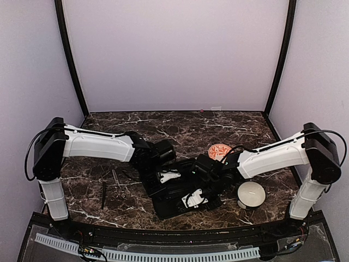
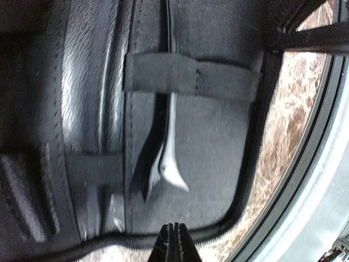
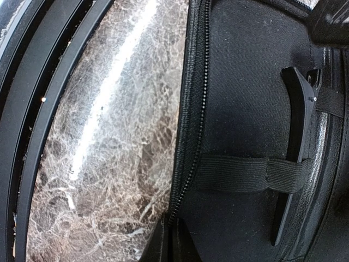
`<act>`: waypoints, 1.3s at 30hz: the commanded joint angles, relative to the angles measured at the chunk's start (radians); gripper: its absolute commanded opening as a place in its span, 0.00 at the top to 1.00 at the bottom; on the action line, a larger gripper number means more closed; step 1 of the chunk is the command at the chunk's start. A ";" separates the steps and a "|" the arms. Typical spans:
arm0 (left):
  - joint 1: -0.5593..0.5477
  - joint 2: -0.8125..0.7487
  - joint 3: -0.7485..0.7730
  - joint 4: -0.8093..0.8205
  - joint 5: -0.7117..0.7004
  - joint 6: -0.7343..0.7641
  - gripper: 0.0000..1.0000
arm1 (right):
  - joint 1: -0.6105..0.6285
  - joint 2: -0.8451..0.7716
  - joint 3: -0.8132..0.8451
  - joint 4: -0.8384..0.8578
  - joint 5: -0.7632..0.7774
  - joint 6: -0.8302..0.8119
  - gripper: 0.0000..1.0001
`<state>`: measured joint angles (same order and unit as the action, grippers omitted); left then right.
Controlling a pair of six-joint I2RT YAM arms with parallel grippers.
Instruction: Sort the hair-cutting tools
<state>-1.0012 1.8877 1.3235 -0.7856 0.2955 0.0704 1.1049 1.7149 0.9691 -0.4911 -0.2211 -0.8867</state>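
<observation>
Both arms sit over the open black zip case (image 2: 218,180), lower middle of the overhead view. Our left gripper (image 2: 173,243) is pinched fully together with nothing in it, just below a silver metal tool (image 2: 170,142) tucked under an elastic strap (image 2: 191,73), which we reckon pins it flat. The right gripper (image 3: 170,243) is closed on the case's edge, probably steadying it. A dark slim tool (image 3: 297,125) sits strapped at that frame's right. The comb (image 1: 103,195) lies loose on the marble table (image 1: 218,128), left of the case.
</observation>
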 commanded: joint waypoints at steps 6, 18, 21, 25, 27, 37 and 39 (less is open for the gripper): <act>0.006 0.040 -0.001 0.047 0.042 0.002 1.00 | 0.009 0.038 -0.017 0.015 -0.045 0.031 1.00; 0.006 0.053 -0.009 0.077 0.056 -0.004 1.00 | 0.009 0.041 -0.023 0.031 -0.048 0.049 1.00; 0.006 0.058 0.004 0.113 0.081 -0.023 0.98 | 0.010 0.040 -0.022 0.032 -0.050 0.051 1.00; 0.006 0.080 0.028 0.132 0.102 -0.038 0.98 | 0.010 0.038 -0.028 0.035 -0.055 0.054 1.00; 0.004 0.085 0.033 0.139 0.105 -0.039 0.98 | 0.010 0.039 -0.029 0.036 -0.056 0.053 1.00; 0.005 0.097 0.063 0.163 0.050 -0.038 0.95 | 0.010 0.041 -0.035 0.053 -0.063 0.063 1.00; 0.006 0.108 0.076 0.168 0.050 -0.033 0.95 | 0.010 0.042 -0.035 0.054 -0.063 0.064 1.00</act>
<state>-1.0016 1.9785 1.3540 -0.6781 0.3611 0.0368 1.1049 1.7161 0.9634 -0.4740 -0.2295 -0.8379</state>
